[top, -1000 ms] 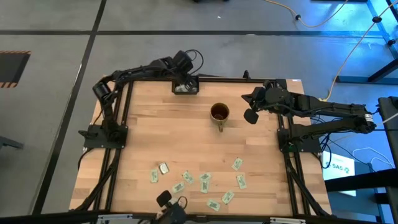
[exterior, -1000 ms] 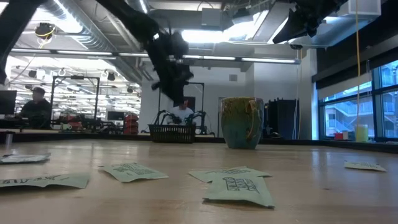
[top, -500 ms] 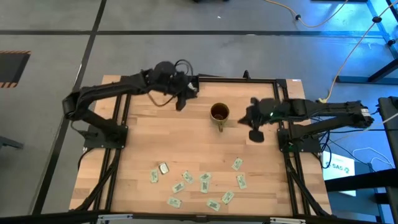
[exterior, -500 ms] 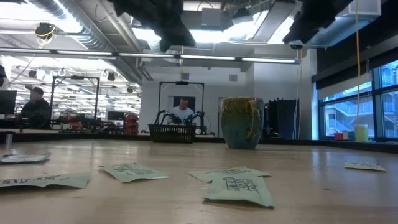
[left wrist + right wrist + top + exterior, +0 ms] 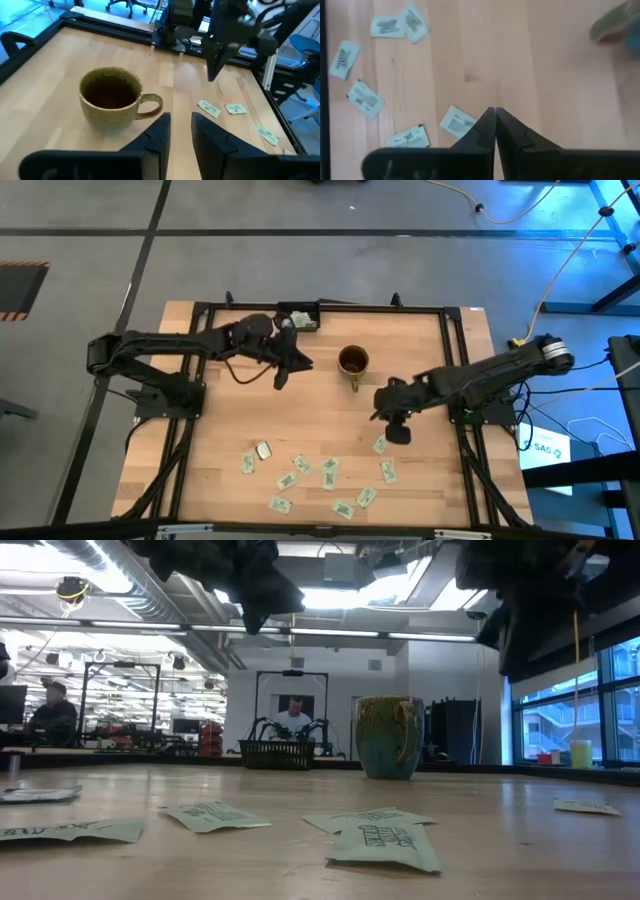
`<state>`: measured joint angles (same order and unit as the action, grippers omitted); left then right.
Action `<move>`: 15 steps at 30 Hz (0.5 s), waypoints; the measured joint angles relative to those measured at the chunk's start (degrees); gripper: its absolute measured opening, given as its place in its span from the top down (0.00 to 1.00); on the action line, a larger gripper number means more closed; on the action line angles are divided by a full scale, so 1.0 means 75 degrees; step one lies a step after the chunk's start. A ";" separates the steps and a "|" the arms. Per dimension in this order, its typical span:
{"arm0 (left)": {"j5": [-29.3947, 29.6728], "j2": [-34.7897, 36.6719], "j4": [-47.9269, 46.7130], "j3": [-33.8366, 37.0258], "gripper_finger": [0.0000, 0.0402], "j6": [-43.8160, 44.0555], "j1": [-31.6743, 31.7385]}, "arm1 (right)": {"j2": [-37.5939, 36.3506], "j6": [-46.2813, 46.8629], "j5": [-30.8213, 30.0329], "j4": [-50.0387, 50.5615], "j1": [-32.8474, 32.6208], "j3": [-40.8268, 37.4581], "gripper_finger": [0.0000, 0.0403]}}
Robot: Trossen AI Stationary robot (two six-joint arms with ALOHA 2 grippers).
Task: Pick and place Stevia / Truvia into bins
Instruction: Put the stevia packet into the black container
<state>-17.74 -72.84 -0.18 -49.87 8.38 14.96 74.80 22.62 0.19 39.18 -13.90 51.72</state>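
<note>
Several white-and-green Stevia sachets (image 5: 329, 470) lie flat on the near part of the wooden table; the low view shows them (image 5: 385, 840) close up. The brown-gold mug (image 5: 352, 362) stands upright mid-table, and the black tray (image 5: 298, 321) sits at the far edge. My left gripper (image 5: 303, 364) hovers left of the mug (image 5: 112, 100), its fingers (image 5: 160, 131) apart with nothing between them. My right gripper (image 5: 495, 111) is shut and empty, slanting down above the sachets, one sachet (image 5: 457, 121) lying just beside its tips.
A black frame rail (image 5: 450, 310) runs around the table's edges. Bare wood lies between the mug and the sachets. In the left wrist view my right arm (image 5: 225, 40) shows beyond the mug. People sit far off in the room behind the table.
My left gripper has drawn back from the tray at the far edge, gone toward the near side and turned to face the mug. My right gripper has swung from beside the mug toward the near edge and down, tipping over the sachets. The sachets have not moved.
</note>
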 joint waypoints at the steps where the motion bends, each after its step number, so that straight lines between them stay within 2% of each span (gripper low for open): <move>1: 0.0007 -0.0002 0.0007 0.0000 0.82 -0.0001 -0.0041 | 0.0132 0.0172 -0.0011 -0.0004 -0.0088 0.0000 0.95; 10: 0.0023 -0.0008 0.0023 0.0006 0.82 -0.0277 -0.0097 | 0.1365 0.2260 -0.0019 0.0006 -0.0502 0.0000 0.74; 15: 0.0023 -0.0012 0.0020 0.0006 0.82 -0.0350 -0.0096 | 0.1905 0.3244 -0.0030 0.0032 -0.0730 0.0000 0.69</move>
<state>-17.56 -72.94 -0.03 -49.82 5.76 14.24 89.09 46.95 -0.03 39.42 -19.38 51.72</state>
